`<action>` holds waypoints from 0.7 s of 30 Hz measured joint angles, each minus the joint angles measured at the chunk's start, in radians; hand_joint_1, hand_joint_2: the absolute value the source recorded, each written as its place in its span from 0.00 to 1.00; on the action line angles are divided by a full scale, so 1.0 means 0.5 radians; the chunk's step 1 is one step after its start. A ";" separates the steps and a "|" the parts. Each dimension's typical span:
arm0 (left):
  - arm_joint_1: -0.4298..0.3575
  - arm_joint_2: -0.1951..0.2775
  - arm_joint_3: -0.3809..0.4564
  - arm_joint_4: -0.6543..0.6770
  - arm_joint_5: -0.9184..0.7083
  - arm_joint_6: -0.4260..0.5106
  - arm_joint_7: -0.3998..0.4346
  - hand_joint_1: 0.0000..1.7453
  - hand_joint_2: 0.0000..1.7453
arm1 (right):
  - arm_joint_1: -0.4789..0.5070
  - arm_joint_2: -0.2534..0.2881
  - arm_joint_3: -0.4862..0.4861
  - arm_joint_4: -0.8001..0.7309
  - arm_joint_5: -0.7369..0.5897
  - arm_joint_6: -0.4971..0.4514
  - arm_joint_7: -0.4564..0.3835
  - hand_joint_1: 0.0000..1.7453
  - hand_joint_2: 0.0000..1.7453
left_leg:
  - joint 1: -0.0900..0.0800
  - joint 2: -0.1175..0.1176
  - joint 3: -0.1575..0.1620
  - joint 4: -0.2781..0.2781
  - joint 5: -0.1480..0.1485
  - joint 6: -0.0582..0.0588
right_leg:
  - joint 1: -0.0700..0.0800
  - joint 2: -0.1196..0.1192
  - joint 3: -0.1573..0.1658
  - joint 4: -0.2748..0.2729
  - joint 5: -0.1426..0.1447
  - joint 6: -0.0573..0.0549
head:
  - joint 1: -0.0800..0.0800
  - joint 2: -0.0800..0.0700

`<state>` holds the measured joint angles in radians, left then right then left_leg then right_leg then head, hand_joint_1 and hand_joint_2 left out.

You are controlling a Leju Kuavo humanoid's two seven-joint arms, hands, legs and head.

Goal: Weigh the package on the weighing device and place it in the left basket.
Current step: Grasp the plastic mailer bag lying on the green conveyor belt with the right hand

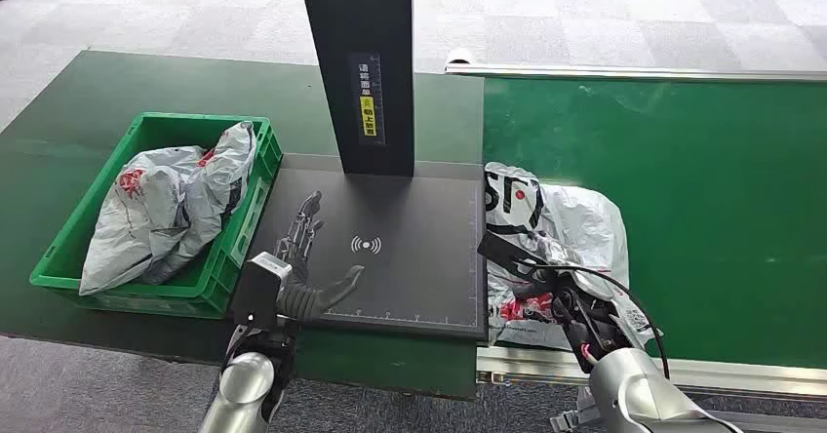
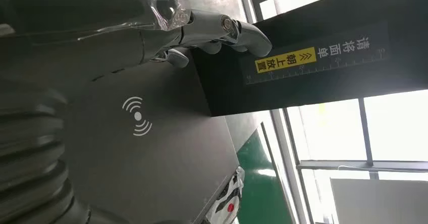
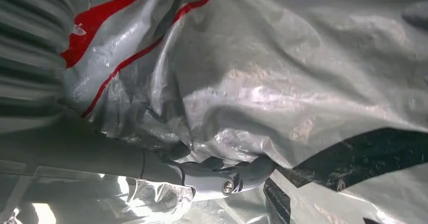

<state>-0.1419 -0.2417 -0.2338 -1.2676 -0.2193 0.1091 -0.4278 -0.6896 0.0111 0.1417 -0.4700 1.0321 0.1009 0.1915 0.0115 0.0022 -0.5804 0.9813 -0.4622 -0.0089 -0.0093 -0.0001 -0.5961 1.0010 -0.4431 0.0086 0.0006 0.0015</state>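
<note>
The package point(image 1: 575, 223), a crumpled grey plastic bag with red and black print, lies on the green belt just right of the black weighing platform point(image 1: 410, 277). My right hand point(image 1: 556, 292) lies over its near end and grips it. In the right wrist view the fingers are tucked under a fold of the package point(image 3: 277, 72). My left hand point(image 1: 297, 267) is open, fingers spread, over the platform's left front part. The left wrist view looks along its fingers point(image 2: 212, 27) across the platform point(image 2: 151, 158). The green basket point(image 1: 127, 296) stands left of the platform.
The basket holds grey mail bags point(image 1: 166, 209). A black column point(image 1: 356, 62) with a yellow label rises from the platform's far edge. The green belt point(image 1: 702, 189) runs on to the right, with a metal rail along its near edge.
</note>
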 joint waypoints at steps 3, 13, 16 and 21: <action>0.000 -0.004 0.001 0.000 -0.002 -0.006 0.003 0.00 1.00 | -0.004 0.005 -0.004 0.004 0.005 0.006 -0.009 1.00 1.00 | 0.000 0.000 0.000 0.000 0.000 0.000 | 0.000 0.000 0.000 0.000 0.000 0.000 | 0.000 0.000; -0.017 -0.008 0.001 0.029 -0.002 -0.018 0.006 0.00 1.00 | -0.021 0.025 -0.036 0.006 -0.026 0.119 -0.191 1.00 1.00 | 0.000 0.000 0.002 0.000 0.000 0.000 | 0.000 0.000 0.001 0.000 0.000 0.000 | 0.000 0.000; -0.032 -0.010 0.001 0.046 0.002 -0.018 0.000 0.00 1.00 | -0.022 0.027 -0.037 0.006 -0.037 0.169 -0.269 1.00 1.00 | 0.000 0.001 0.002 0.000 0.000 0.000 | 0.000 0.000 0.001 0.000 0.000 0.000 | 0.000 0.000; -0.028 -0.004 0.007 0.052 0.030 -0.009 -0.010 0.00 1.00 | -0.012 0.034 -0.037 -0.004 -0.051 0.087 -0.358 1.00 1.00 | 0.000 0.002 0.002 0.000 0.000 0.000 | 0.000 0.000 0.001 0.000 0.000 0.000 | 0.000 0.000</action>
<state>-0.1559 -0.2436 -0.2304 -1.2415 -0.2043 0.1048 -0.4330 -0.6956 0.0281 0.1232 -0.4720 1.0067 0.1446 0.0125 0.0116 0.0033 -0.5797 0.9812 -0.4623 -0.0090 -0.0092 0.0001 -0.5956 1.0010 -0.4431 0.0086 0.0006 0.0015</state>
